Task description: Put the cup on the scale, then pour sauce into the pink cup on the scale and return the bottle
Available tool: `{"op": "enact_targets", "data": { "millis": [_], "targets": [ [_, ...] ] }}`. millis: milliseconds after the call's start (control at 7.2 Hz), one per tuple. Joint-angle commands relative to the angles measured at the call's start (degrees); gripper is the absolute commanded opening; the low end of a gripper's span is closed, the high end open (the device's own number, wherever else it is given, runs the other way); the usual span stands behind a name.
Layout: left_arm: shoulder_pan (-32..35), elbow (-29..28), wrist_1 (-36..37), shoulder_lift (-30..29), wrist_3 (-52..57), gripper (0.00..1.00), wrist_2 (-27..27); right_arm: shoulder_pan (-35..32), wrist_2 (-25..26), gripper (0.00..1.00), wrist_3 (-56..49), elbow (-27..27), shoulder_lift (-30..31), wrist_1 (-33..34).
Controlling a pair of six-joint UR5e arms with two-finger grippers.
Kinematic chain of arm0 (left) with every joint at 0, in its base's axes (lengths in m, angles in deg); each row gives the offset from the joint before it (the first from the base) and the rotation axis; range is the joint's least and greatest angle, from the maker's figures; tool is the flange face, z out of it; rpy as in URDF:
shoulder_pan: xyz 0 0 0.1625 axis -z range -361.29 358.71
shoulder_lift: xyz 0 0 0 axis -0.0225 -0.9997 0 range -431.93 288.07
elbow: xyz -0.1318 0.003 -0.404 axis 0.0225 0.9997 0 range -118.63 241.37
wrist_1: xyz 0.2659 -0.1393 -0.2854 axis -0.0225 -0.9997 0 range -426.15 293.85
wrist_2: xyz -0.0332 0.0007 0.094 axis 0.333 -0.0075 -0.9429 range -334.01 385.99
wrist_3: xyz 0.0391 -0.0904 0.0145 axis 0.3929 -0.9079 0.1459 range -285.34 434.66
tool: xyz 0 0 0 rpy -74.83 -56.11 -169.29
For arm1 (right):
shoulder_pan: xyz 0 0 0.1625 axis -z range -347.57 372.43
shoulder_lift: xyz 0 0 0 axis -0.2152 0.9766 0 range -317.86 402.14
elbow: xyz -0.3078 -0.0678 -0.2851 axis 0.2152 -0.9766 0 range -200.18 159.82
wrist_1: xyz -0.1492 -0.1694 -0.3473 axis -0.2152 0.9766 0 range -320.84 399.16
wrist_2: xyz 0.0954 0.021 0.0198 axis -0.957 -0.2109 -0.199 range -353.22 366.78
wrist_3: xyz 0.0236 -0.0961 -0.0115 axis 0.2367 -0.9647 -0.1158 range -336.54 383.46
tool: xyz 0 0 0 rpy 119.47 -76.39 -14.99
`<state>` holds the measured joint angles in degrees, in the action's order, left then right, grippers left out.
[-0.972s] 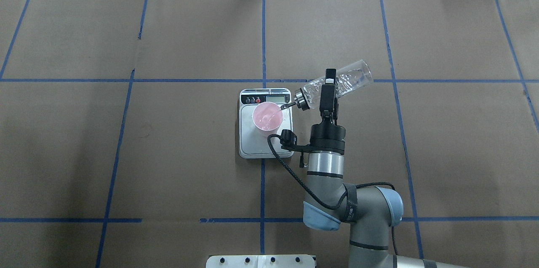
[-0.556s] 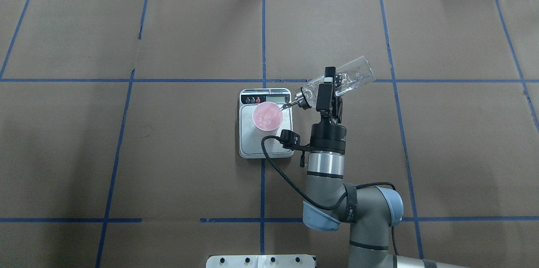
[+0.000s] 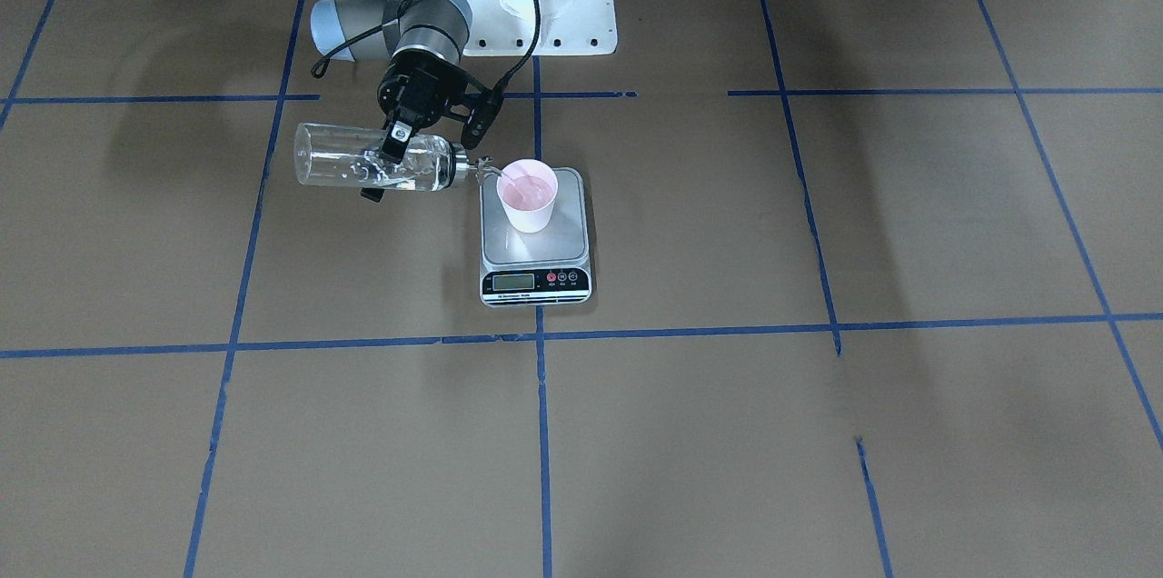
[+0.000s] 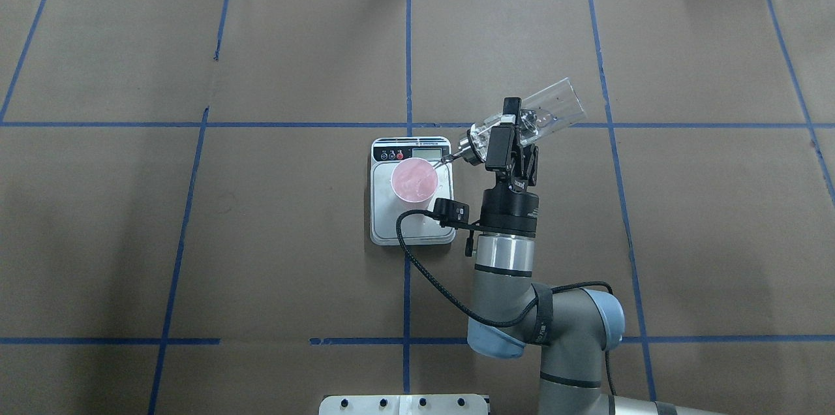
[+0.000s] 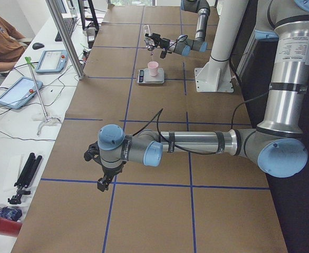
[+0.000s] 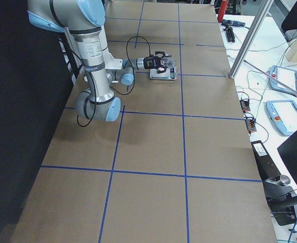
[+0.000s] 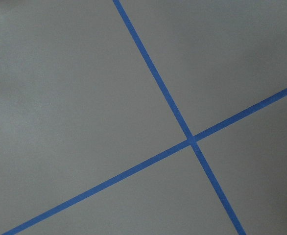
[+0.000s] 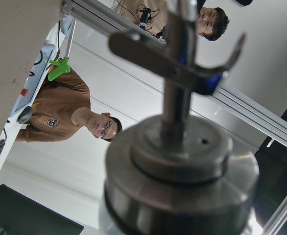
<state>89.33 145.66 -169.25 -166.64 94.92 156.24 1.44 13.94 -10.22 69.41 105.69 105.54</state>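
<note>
Some sauce (image 3: 413,179) in tilted bottle (image 3: 332,160), spout (image 3: 484,165) beside cup (image 3: 529,196) on scale (image 3: 509,247).

Right arm (image 4: 507,271) stretched forward from its base, wrist rolled sideways, right gripper (image 4: 507,126) clamped across the body of the tilted bottle (image 4: 553,107), left arm (image 5: 196,141) extended low and nearly level, left gripper (image 5: 103,182) pointing downward, finger spacing unreadable

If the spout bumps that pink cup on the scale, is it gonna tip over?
The cup looks like thin plastic tapering to a narrow base, so probably light and tippy. Liquid seemingly inside should steady it. The smooth metal platform of the scale might let it slide instead.
</note>
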Motion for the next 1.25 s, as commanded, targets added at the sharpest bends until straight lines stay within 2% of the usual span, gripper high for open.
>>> {"op": "enact_targets", "data": {
  "millis": [0, 278, 417, 833, 1111],
  "targets": [
    [0.0, 0.0, 0.0, 0.0, 0.0, 1.0, 0.0, 0.3, -0.3, 0.0, 0.0, -0.1, 0.0, -4.1],
    [0.0, 0.0, 0.0, 0.0, 0.0, 1.0, 0.0, 0.4, -1.3, 0.0, 0.5, -1.0, 0.7, -10.0],
    [0.0, 0.0, 0.0, 0.0, 0.0, 1.0, 0.0, 0.4, -2.0, 0.0, 0.9, -1.1, 0.7, -10.5],
    [0.0, 0.4, 0.1, 0.0, 0.0, 1.0, 0.0, 0.4, -6.5, 0.0, 4.6, -1.2, 0.7, -16.7],
    [0.1, 0.6, 0.1, -0.1, 0.0, 1.0, 0.0, 0.4, -9.3, 0.0, 11.1, -1.2, 0.7, -17.1]
  ]
}}
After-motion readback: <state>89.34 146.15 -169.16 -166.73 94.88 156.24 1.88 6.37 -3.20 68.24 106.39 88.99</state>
